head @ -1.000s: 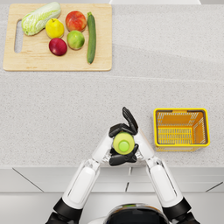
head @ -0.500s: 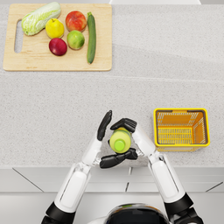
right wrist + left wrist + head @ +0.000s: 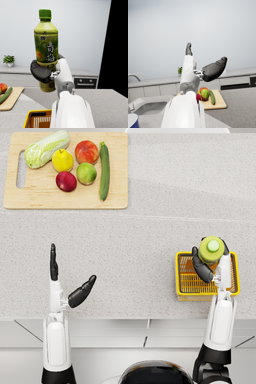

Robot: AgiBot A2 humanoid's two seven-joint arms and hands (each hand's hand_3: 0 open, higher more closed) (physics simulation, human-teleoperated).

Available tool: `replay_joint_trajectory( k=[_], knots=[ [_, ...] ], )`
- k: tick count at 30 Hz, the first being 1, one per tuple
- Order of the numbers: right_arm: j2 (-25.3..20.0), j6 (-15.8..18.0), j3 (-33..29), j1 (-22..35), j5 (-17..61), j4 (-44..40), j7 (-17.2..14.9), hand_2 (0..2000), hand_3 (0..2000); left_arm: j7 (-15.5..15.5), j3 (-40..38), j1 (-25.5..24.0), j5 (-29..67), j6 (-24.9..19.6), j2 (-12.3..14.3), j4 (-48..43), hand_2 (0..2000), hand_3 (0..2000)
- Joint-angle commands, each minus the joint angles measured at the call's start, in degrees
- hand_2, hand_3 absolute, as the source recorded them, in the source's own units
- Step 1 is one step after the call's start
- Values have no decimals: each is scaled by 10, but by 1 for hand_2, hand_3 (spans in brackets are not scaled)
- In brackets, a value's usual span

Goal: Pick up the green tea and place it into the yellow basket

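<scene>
Over the yellow basket [image 3: 186, 286] at four o'clock, the right hand [image 3: 204, 269] grips the upright green tea [image 3: 212, 248], carrying done, lowering and release next; left hand [image 3: 70, 285] spread empty.

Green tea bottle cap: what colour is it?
Dark green, on the green tea bottle held by the right hand; clearest in the right wrist view.

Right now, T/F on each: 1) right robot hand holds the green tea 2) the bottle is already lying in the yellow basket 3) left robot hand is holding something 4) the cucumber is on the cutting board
1) True. The right robot hand grips the green tea upright.
2) False. The bottle is held above the yellow basket, not released.
3) False. The left robot hand is empty, fingers apart.
4) True. The cucumber lies on the cutting board beside the fruit.
</scene>
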Motion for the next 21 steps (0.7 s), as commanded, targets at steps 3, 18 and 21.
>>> replay_joint_trajectory(
  k=[3, 18, 21],
  knots=[
    [0, 3, 6, -16, 0, -57, -54, 639, 1673, 0, -8, 17, 0, 0, -1, 6, 0, 0],
    [20, -75, -40, 45, 0, 46, 102, 0, 0, 0, -55, 195, 0, 0, -17, 162, 0, 0],
    [20, -77, -48, 41, 0, 21, 109, 0, 0, 0, -73, 186, 0, 0, -14, 184, 0, 0]
  ],
)
